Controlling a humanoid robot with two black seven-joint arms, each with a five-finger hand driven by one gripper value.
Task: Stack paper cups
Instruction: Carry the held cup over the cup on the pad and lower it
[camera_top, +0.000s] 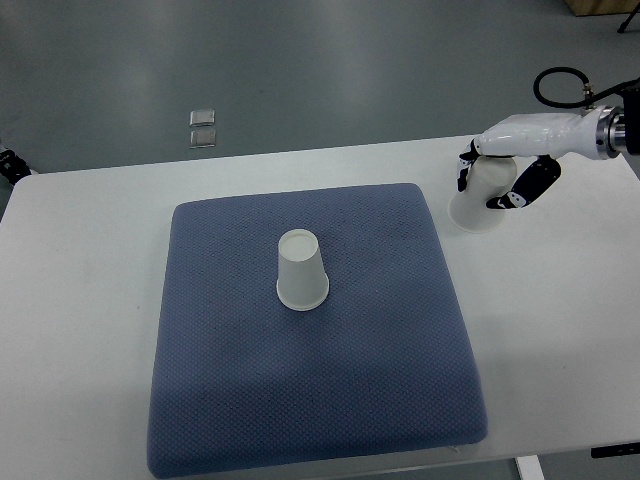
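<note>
At the far left edge of the view, a small dark object (10, 163) pokes in beside the corner of the white surface (90, 300); too little of it shows to tell what it is. Beyond the surface, on the grey floor (300, 60), lie two small square plates (203, 128), one just behind the other.

A blue-grey quilted mat (230, 400) covers the middle of the surface, its corners rounded and its near edge close to the surface's front edge. Near the centre of the mat, slightly toward the back, a white paper cup (301, 270) stands upside down, its wide rim on the fabric and its flat base facing up. Nothing touches it.

Right of the mat, held over the bare white surface, is a second white paper cup (482, 200), also inverted, with its wider rim down near the mat's back right corner but clear of it. The right hand (508, 165) comes in from the right edge on a white forearm with a black cable (556, 90) looped above the wrist. Its fingers (525, 187) are closed around the upper part of this second cup, dark-tipped digits showing on both the left and right sides of the cup wall. The cup leans slightly; whether its rim is resting on the surface or just raised off it cannot be told.
</note>
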